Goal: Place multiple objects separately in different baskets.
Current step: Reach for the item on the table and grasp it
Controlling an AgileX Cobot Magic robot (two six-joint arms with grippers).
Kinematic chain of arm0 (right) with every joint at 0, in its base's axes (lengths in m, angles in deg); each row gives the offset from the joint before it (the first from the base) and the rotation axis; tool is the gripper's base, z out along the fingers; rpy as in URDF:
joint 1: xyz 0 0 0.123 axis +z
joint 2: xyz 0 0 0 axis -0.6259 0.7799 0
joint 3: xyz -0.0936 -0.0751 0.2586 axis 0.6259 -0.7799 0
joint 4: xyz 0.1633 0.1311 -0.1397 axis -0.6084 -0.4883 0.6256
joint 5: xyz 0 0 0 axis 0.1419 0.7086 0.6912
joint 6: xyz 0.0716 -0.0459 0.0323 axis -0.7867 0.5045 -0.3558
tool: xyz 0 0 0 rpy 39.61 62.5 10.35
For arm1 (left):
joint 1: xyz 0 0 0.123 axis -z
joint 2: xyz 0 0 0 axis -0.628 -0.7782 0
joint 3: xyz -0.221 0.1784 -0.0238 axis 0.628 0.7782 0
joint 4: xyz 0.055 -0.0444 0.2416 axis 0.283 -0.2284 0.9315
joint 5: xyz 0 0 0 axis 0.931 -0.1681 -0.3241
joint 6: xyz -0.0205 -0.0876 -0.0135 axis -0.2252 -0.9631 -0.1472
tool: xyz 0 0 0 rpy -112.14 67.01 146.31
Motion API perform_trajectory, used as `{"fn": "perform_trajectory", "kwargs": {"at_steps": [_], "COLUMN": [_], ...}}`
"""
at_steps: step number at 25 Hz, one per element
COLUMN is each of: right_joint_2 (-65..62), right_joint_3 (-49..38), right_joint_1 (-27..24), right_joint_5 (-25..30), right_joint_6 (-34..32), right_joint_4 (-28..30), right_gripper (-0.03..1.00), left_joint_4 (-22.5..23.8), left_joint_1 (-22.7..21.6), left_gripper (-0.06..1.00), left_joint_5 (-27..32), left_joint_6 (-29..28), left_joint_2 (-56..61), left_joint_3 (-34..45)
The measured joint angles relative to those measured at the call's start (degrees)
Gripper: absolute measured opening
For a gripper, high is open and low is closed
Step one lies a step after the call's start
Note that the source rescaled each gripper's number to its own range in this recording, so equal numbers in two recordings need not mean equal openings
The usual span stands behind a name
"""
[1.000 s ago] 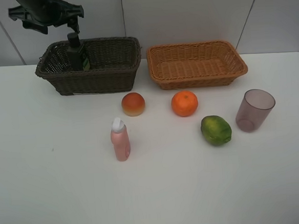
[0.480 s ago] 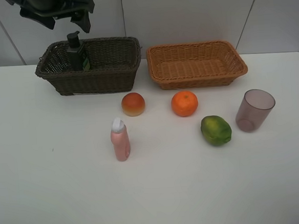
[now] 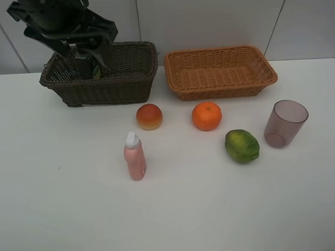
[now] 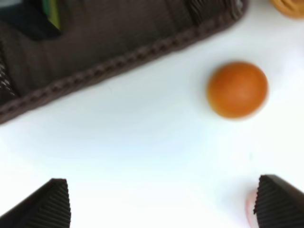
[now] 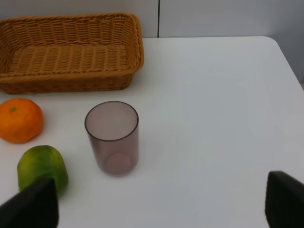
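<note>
A dark green pump bottle (image 3: 87,68) stands upright inside the dark brown basket (image 3: 96,89), its top hidden behind my left gripper (image 3: 89,53). That gripper hangs open and empty over the basket. Through its wrist view I see the basket wall (image 4: 118,57), the peach-like fruit (image 4: 237,89) and the pink bottle's cap (image 4: 249,209). On the table lie the peach-like fruit (image 3: 149,116), pink bottle (image 3: 135,159), orange (image 3: 206,116), green citrus (image 3: 242,146) and purple cup (image 3: 285,124). My right gripper (image 5: 159,204) is open, short of the cup (image 5: 112,137).
The light orange-tan basket (image 3: 222,90) sits beside the dark one at the back and holds nothing. The right wrist view shows it (image 5: 71,80) behind the orange (image 5: 20,119) and green citrus (image 5: 42,168). The white table (image 3: 219,208) ends at a wall behind the baskets.
My left arm has swung from above and behind the pump bottle forward over the dark basket, now covering the bottle's top. The bottle stays standing in the basket.
</note>
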Motion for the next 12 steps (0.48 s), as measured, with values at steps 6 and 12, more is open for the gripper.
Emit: {"fn": "perform_trajectory", "kwargs": {"at_steps": [6,12], "right_joint_2": [0.0,0.0], "right_joint_3": [0.0,0.0], "right_joint_1": [0.0,0.0], "right_joint_5": [0.0,0.0], "right_joint_6": [0.0,0.0], "right_joint_4": [0.0,0.0], "right_gripper": [0.89,0.89], "left_joint_4": [-3.44,-4.3], "left_joint_1": [2.83,2.98], "left_gripper": [1.0,1.0], "left_joint_5": [-0.02,-0.55], "left_joint_6": [0.21,-0.8], "left_joint_2": [0.0,-0.5], "left_joint_3": [3.27,7.9]}}
